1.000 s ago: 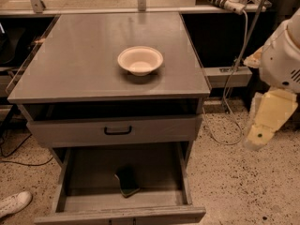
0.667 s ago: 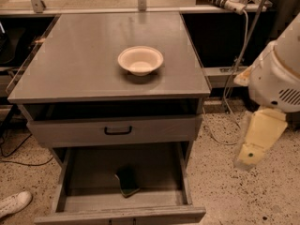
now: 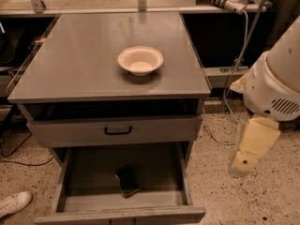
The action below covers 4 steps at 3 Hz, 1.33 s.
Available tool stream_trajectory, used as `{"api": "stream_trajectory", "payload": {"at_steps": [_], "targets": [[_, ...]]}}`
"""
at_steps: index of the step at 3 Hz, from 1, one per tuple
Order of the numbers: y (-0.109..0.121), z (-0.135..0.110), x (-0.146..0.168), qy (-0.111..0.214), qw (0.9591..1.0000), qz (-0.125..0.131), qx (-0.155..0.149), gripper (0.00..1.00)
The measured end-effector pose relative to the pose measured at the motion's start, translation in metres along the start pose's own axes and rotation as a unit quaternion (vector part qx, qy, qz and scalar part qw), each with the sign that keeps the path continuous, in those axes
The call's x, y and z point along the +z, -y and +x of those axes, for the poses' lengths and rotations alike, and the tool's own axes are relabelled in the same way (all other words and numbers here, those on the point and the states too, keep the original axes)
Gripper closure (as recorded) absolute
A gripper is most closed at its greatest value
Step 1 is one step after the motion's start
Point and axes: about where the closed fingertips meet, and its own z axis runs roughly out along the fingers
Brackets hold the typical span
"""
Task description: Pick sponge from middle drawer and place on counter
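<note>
The sponge [image 3: 126,182] lies dark green face up on the flat grey bottom of the open middle drawer [image 3: 84,172], near its front centre. The counter [image 3: 79,64] is the wide grey top of the cabinet. My gripper is in view. My arm shows at the right: a white joint [image 3: 274,86] and the cream gripper [image 3: 251,144] hanging down beside the cabinet, to the right of the drawer and above the floor. Nothing touches the sponge.
A cream round bowl [image 3: 140,60] stands on the counter right of centre. The upper drawer front with a black bar handle [image 3: 117,131] stands slightly out. Cables [image 3: 241,46] hang at the right. A white shoe [image 3: 14,204] lies on the speckled floor at lower left.
My arm has swung down and left, closer to the cabinet's right side, and fills more of the right edge. Sponge, bowl and drawers have not moved.
</note>
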Motion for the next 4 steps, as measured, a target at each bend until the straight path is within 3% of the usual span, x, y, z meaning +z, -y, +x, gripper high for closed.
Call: {"api": "stream_trajectory", "payload": {"at_steps": [1, 2, 3, 4], "targets": [[-0.023, -0.013, 0.028, -0.001, 0.9997, 0.013, 0.022, 0.0], [-0.045, -0.02, 0.091, -0.012, 0.9989, 0.01, 0.045, 0.0], [-0.062, -0.02, 0.142, -0.008, 0.9948, -0.042, 0.092, 0.0], [-0.063, -0.018, 0.146, -0.009, 0.9941, -0.047, 0.098, 0.0]]}}
